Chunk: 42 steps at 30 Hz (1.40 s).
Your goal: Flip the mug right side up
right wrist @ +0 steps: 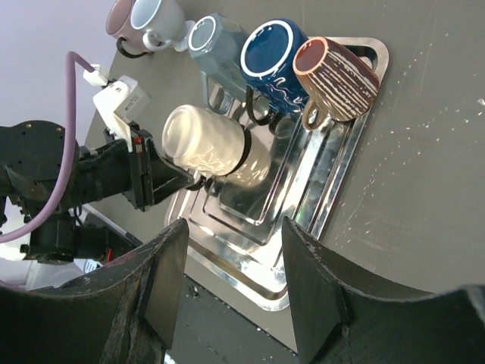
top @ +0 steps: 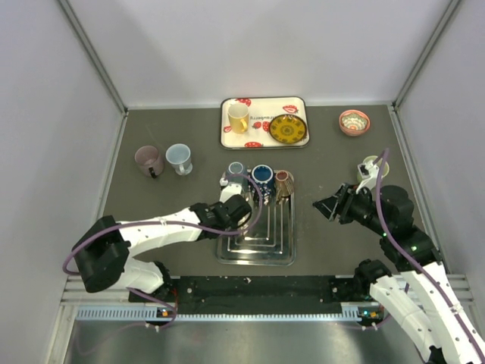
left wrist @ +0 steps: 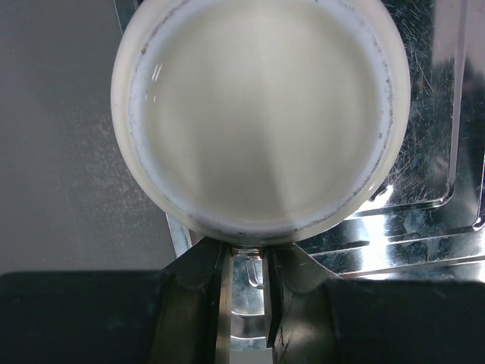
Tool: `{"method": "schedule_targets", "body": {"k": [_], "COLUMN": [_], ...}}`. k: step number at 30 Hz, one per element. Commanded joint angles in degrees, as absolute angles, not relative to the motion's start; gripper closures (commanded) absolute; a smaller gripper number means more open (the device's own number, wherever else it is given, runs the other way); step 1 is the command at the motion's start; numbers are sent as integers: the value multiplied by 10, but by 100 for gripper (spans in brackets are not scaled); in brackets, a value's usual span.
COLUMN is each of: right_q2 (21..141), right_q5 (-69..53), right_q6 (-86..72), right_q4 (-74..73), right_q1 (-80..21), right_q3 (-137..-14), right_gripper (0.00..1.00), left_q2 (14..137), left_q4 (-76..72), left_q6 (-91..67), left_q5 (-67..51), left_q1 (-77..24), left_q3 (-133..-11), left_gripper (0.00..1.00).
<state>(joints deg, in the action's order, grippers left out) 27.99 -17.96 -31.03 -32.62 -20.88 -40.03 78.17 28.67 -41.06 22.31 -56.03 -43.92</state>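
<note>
On the dark table [top: 333, 243] we count eight mugs or cups, two trays, one plate and one bowl. Three mugs stand in a row at the far end of the metal tray [top: 280, 254]: grey-blue mug [top: 236, 168], blue mug [top: 262, 174] and striped brown mug [top: 283, 182]. Far left sit a mauve mug [top: 148, 160] and a pale blue mug [top: 179, 158]. A yellow mug [top: 238, 117] and a yellow plate [top: 287, 129] rest on the patterned tray [top: 261, 121]. A pink bowl [top: 354, 121] and a pale cup [top: 371, 165] are far right.

The cream mug [right wrist: 204, 140] is upside down over the left half of the metal tray, its flat base facing up. The left gripper is clamped on the mug's handle. We cannot see whether the mug touches the tray.

Our left arm [top: 167, 224] stretches low from near left to the tray. Our right arm [top: 402, 227] is folded, and the right gripper [top: 330, 206] points left with its fingers spread and holding nothing.
</note>
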Motion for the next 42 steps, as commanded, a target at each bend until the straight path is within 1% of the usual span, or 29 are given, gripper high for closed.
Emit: {"method": "schedule_targets", "body": {"k": [1, 3, 4, 6, 7, 10, 11, 15, 19, 21, 22, 23, 25, 28, 30, 31, 34, 37, 42], "right_q2": [283, 283, 284, 284, 284, 286, 286, 288, 295, 301, 307, 313, 348, 414, 447, 484, 543, 590, 615], "right_q5": [-172, -172, -171, -170, -169, -166, -164, -157, -142, -92, -62, 19, 124, 197, 211, 211, 220, 243, 271], "right_q6": [-306, -305, -305, -305, -306, -308, -308, -308, -310, -313, -321, -326, -344, -369, -382, -386, -380, -370, -352], "right_q4": [-316, -317, -317, -318, -318, -320, -319, -320, -328, -340, -362, -379, -410, -415, -410, -406, -392, -385, -374], "right_q1": [-215, -215, -215, -215, -215, -215, -215, -215, -215, -215, -215, -214, -215, -207, -183, -170, -127, -96, -71], "right_q3": [-403, -403, -403, -403, -403, -404, -404, -406, -410, -410, -410, -410, -408, -406, -410, -414, -427, -446, -486], "right_gripper": [47, 47, 47, 47, 47, 47, 47, 46, 45, 44, 44, 44, 44, 43, 41, 41, 39, 38, 39], "left_q2": [793, 788, 786, 777, 773, 755, 745, 728, 703, 674, 663, 637, 592, 523, 487, 456, 414, 403, 393], "left_q4": [283, 291, 294, 303, 305, 318, 320, 348, 371, 378, 386, 389, 395, 378, 336, 320, 268, 242, 204], "left_q6": [-418, -418, -418, -417, -417, -418, -418, -419, -423, -426, -428, -432, -436, -437, -420, -412, -385, -373, -356], "left_q5": [250, 250, 249, 247, 248, 250, 250, 248, 242, 236, 237, 239, 245, 247, 240, 236, 218, 212, 203], "left_q1": [-540, -539, -539, -539, -539, -539, -539, -540, -541, -545, -548, -556, -567, -587, -600, -601, -603, -603, -603], "left_q3": [-444, -445, -446, -446, -446, -444, -444, -460, -468, -468, -468, -468, -467, -457, -441, -435, -412, -404, -394], "left_gripper": [100, 99, 92, 84, 77, 68, 64, 55, 53, 53, 52, 52, 52, 51, 51, 50, 46, 44, 42]}}
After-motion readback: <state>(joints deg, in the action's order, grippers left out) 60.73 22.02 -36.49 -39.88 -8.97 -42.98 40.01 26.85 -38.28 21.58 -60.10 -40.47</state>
